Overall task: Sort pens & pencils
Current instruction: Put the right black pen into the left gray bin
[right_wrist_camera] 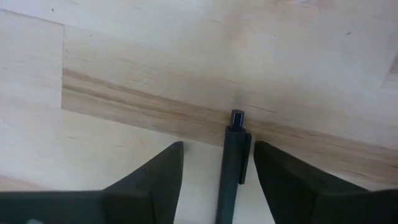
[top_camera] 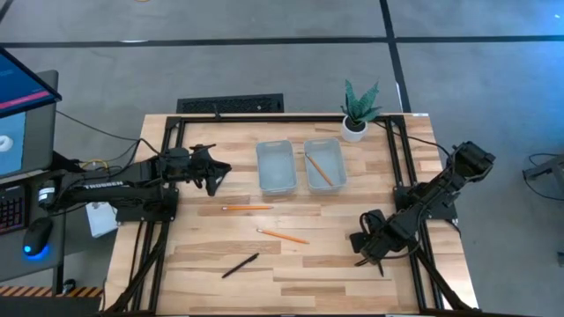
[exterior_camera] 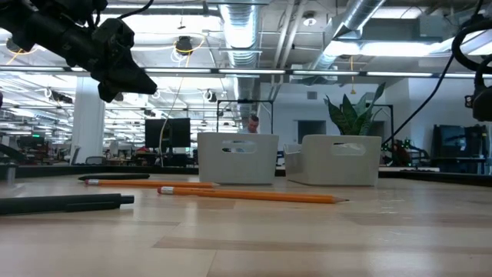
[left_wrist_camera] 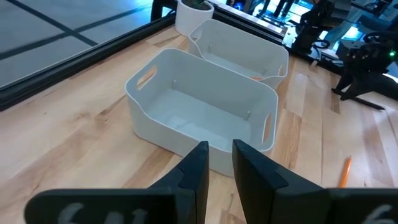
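My right gripper (top_camera: 364,250) is low over the table's near right part. It is open, with one finger on each side of a black pen (right_wrist_camera: 231,168), not touching it. My left gripper (top_camera: 215,174) hovers left of the left tray (top_camera: 275,167); its fingers (left_wrist_camera: 219,163) stand a narrow gap apart and hold nothing. One orange pencil (top_camera: 320,171) lies in the right tray (top_camera: 325,165). Two pencils (top_camera: 247,208) (top_camera: 284,235) lie flat on the table. Another black pen (top_camera: 240,265) lies near the front edge.
A potted plant (top_camera: 357,113) stands behind the right tray at the far edge. The left tray (left_wrist_camera: 205,102) shows no sticks inside. A dark rail frame (top_camera: 401,150) runs along the table's sides. A black pen lies between the pencils and the near edge.
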Robot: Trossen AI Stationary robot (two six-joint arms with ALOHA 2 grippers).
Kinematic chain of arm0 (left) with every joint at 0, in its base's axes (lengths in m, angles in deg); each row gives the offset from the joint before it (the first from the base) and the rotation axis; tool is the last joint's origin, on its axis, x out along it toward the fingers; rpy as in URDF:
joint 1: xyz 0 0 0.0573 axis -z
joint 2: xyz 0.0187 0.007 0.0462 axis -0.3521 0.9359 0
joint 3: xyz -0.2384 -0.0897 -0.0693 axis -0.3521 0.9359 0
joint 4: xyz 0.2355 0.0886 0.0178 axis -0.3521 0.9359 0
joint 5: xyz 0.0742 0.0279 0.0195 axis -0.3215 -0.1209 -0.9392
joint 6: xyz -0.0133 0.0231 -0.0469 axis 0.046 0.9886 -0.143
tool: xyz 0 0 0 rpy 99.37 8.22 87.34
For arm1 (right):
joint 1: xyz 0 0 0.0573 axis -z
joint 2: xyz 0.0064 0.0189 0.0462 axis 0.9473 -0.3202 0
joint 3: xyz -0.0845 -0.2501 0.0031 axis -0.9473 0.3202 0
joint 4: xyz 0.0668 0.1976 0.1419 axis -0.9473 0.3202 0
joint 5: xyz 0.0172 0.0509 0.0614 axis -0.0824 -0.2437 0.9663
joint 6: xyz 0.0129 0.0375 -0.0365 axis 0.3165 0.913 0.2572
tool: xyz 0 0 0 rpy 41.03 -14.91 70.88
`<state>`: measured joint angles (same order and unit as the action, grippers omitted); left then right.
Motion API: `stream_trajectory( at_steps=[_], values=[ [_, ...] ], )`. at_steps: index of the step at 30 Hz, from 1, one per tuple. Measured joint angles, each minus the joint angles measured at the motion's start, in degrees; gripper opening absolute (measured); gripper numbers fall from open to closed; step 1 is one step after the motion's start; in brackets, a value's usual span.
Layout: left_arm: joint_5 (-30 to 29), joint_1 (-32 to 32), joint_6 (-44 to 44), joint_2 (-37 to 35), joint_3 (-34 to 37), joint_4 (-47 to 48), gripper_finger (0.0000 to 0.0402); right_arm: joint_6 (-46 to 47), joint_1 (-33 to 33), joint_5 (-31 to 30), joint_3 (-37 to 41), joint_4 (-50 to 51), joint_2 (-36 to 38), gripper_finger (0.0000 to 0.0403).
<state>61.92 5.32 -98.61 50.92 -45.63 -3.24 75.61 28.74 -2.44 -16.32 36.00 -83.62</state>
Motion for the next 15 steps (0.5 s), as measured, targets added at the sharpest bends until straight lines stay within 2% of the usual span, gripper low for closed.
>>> stream_trajectory(
  at_steps=[15],
  values=[
    [-0.26,0.00,-0.04,0.00,0.00,-0.04,0.0061,-0.03,0.02,1.39,0.01,0.13,0.00,0.0120]
  ],
)
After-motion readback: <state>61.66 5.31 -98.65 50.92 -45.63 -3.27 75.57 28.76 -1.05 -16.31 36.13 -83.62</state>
